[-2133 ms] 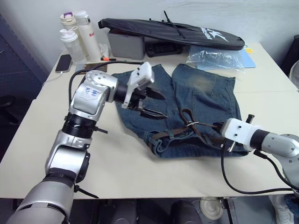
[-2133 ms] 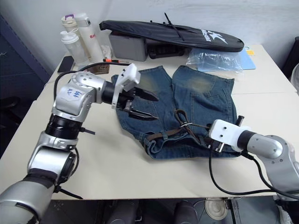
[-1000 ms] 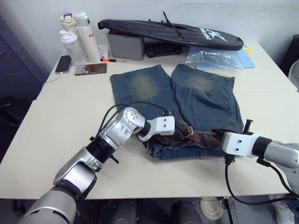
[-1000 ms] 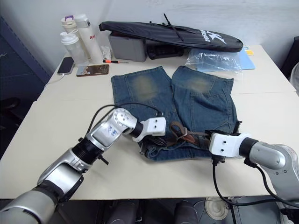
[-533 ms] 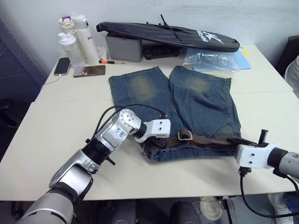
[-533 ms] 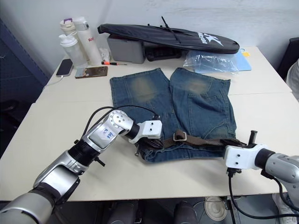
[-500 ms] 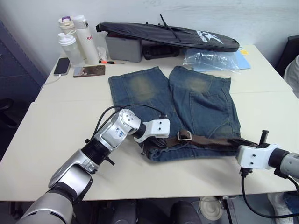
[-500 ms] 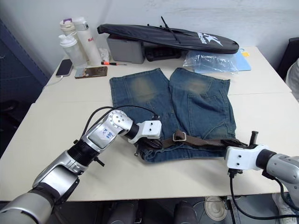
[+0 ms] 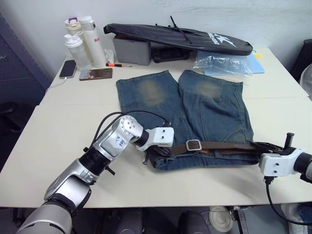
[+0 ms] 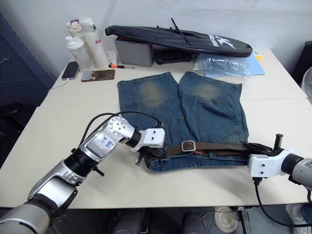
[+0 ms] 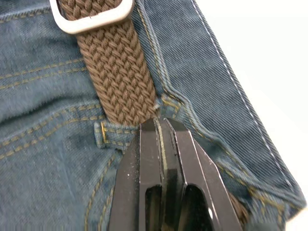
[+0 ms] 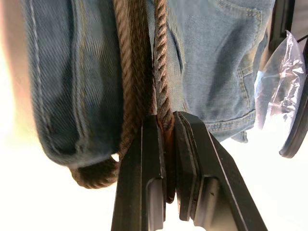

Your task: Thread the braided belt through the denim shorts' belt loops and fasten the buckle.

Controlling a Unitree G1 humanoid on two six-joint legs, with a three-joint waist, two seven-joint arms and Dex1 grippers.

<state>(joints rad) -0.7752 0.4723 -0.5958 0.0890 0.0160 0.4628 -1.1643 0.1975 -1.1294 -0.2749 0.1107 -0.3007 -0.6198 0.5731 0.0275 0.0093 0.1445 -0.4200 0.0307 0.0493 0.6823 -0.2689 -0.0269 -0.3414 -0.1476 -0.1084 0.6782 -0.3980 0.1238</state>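
While right hand (image 10: 254, 147) pinches belt (image 10: 219, 146) taut, left hand (image 11: 161, 126), pressed together on waistband at loop (image 11: 111, 135), may slip, bunching shorts (image 10: 209, 107).

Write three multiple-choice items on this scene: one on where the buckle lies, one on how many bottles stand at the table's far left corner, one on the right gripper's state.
1. Where does the buckle lie?
A. On the denim shorts at the waistband
B. On the black bag
C. Beside the phone

2. How many bottles stand at the far left corner?
A. One
B. Three
C. Five

3. What is the right gripper doing?
A. Open above the table
B. Shut on the braided belt
C. Holding a bottle

Answers: 1 A, the silver frame rests on the waistband. 2 B, three stand together. 3 B, the right wrist view shows its fingers clamped on the strap.
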